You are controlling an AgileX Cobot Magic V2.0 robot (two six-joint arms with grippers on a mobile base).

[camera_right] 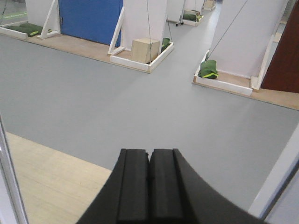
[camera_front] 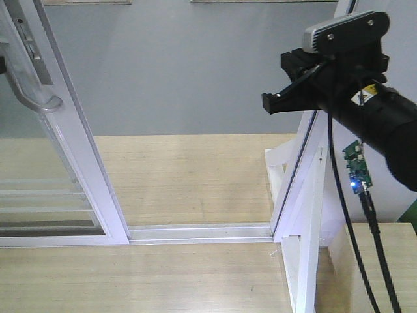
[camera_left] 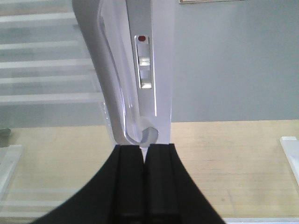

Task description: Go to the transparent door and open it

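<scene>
The transparent door (camera_front: pixel 39 195) stands at the left in the front view, clear glass with thin white bars in a white frame. Its curved pale-grey handle (camera_front: pixel 29 88) sits on the edge stile. In the left wrist view the handle (camera_left: pixel 112 79) and a latch (camera_left: pixel 145 63) fill the top. My left gripper (camera_left: pixel 145 147) is shut, its tips short of the handle's lower end, not touching it. My right gripper (camera_right: pixel 149 152) is shut and empty, held high at the right (camera_front: pixel 273 101) over the doorway, away from the door.
A floor track (camera_front: pixel 195 231) runs from the door stile to a fixed white post with a triangular brace (camera_front: pixel 306 195). Wooden floor lies on both sides, grey floor beyond. Far off stand white partitions, a blue panel (camera_right: pixel 91 18), a wooden box (camera_right: pixel 145 50) and green bags (camera_right: pixel 208 70).
</scene>
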